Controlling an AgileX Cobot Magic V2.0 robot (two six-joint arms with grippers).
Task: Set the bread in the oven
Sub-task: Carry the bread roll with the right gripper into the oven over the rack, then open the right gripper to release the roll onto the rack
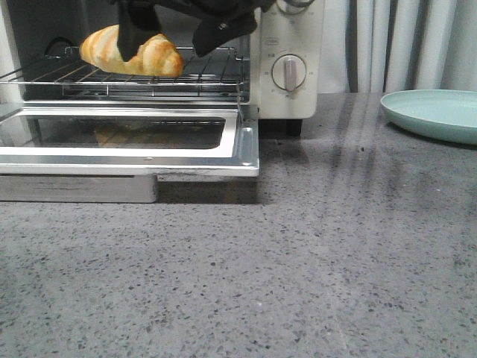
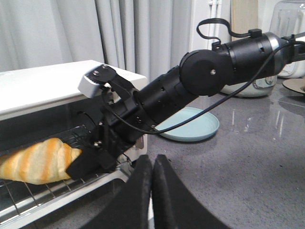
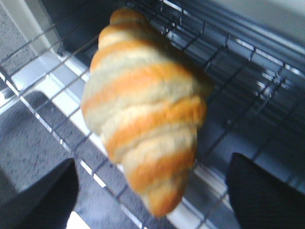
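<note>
The bread, a golden-orange roll with cream stripes, lies on the wire rack inside the off-white oven, whose glass door hangs open. My right gripper is open at the oven mouth, its black fingers spread on either side of the bread's near end without touching it. In the right wrist view the bread fills the middle between the two fingers. My left gripper is shut and empty, apart from the oven over the counter. The left wrist view also shows the bread and the right arm.
A pale green plate sits on the grey counter to the right of the oven; it also shows in the left wrist view. Curtains hang behind. A jar and appliances stand at the back.
</note>
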